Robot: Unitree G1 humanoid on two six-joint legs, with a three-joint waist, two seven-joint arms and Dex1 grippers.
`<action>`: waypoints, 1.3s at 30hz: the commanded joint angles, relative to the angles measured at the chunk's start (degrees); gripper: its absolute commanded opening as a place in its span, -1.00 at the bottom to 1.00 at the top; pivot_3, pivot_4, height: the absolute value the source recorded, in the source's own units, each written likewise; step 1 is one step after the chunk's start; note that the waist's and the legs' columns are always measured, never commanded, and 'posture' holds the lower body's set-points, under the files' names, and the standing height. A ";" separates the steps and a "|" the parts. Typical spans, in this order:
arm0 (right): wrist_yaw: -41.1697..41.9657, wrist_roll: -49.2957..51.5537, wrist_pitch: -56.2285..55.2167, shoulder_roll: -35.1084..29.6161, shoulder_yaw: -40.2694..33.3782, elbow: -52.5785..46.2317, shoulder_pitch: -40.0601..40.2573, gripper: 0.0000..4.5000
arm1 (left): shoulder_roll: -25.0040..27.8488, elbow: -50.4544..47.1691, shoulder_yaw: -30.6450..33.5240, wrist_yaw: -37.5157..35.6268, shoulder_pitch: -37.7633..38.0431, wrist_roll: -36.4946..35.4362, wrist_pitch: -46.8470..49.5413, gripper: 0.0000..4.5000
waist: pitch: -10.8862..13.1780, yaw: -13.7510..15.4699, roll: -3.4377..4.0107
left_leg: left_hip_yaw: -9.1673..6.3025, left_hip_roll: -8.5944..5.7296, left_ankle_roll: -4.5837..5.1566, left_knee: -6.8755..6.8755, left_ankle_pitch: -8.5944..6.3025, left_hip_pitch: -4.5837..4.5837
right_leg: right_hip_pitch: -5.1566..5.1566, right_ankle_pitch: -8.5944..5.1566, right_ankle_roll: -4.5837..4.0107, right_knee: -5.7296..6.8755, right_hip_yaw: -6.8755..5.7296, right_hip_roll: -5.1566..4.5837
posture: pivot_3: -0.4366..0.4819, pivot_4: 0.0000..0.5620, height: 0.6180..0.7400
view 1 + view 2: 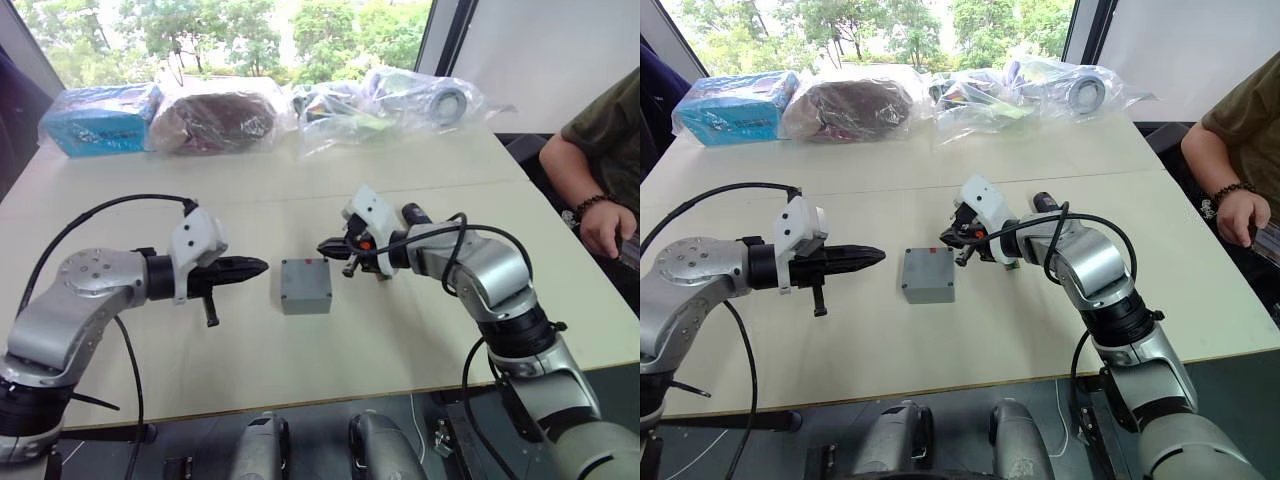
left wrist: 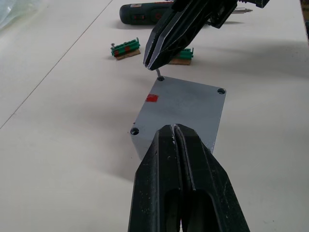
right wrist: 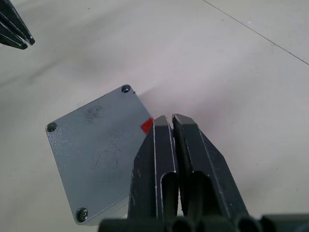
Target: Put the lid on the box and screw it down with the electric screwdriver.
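Lid (image 1: 305,283) on box, pale table (image 1: 300,190), window behind

Open tabletop (image 1: 200,380) around lidded box (image 1: 305,286)

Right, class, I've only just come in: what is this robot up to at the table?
It is closing up a small grey box. The lid already sits on it. The right claw pinches a small screw over one corner hole, while the left claw, shut and empty, hovers beside the box. The electric screwdriver lies on the table behind, with two green circuit pieces.
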 commanded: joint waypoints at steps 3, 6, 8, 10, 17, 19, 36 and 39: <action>0.21 -0.39 -1.40 -0.65 -0.51 -0.65 0.63 -0.97 | 0.56 -1.63 0.86 0.06 -0.73 -0.45 0.08 -1.00 | 0.00 0.00 0.00 | 0.00 0.00 0.00 0.00 0.00 0.00 | 0.00 0.00 0.00 0.00 0.00 0.00 | -0.05 -0.47 1.00; 0.40 -0.73 -1.80 -0.86 -0.34 -0.37 0.86 -0.97 | 0.58 -1.84 0.97 0.11 -0.62 -0.55 0.25 -1.00 | 0.00 -0.01 0.00 | 0.00 0.00 0.00 0.00 0.00 0.00 | 0.00 0.00 0.00 0.00 0.00 0.00 | -0.05 -0.47 1.00; 0.50 -0.87 -1.96 -0.94 -0.32 -0.26 0.97 -0.97 | 0.59 -1.99 1.07 0.16 -0.53 -0.64 0.37 -1.00 | 0.00 -0.02 0.00 | 0.00 0.00 0.00 0.00 0.00 0.00 | 0.00 0.00 0.00 0.00 0.00 0.00 | -0.05 -0.47 1.00; 0.62 -0.96 -2.10 -0.99 -0.28 -0.24 1.01 -0.97 | 0.62 -2.00 1.10 0.12 -0.48 -0.63 0.37 -1.00 | 0.00 -0.01 0.00 | 0.00 0.00 0.00 0.00 0.00 0.00 | 0.00 0.00 0.00 0.00 0.00 0.00 | -0.05 -0.47 1.00; 0.77 -1.46 -2.56 -1.05 0.05 0.36 1.31 -0.97 | 0.62 -2.20 1.16 0.15 -0.33 -0.69 0.41 -1.00 | 0.00 0.01 0.00 | 0.00 0.00 0.00 0.00 0.00 0.00 | 0.00 0.00 0.00 0.00 0.00 0.00 | -0.05 -0.47 1.00; 0.88 -1.86 -2.81 -1.03 0.50 0.50 1.69 -0.97 | 0.56 -2.17 1.11 0.19 -0.43 -0.71 0.45 -1.00 | 0.00 0.02 0.00 | 0.00 0.00 0.00 0.00 0.00 0.00 | 0.00 0.00 0.00 0.00 0.00 0.00 | -0.05 -0.47 1.00; 2.80 -3.45 -5.02 -2.02 2.55 1.38 4.13 -0.27 | 0.46 -1.91 0.71 0.30 -0.58 -0.46 0.46 -1.00 | -0.01 0.01 -0.01 | 0.00 0.00 0.00 0.00 0.00 0.02 | 0.02 0.00 0.00 0.00 0.00 0.00 | -0.05 -0.47 1.00; 3.27 -3.69 -5.49 -2.83 1.94 1.32 3.36 0.19 | 0.54 -1.57 0.84 -0.04 -0.52 -0.43 0.11 -1.00 | -0.01 0.01 -0.01 | 0.00 0.00 0.00 0.00 0.00 0.02 | 0.02 0.00 0.00 0.00 0.00 0.00 | -0.05 -0.47 1.00</action>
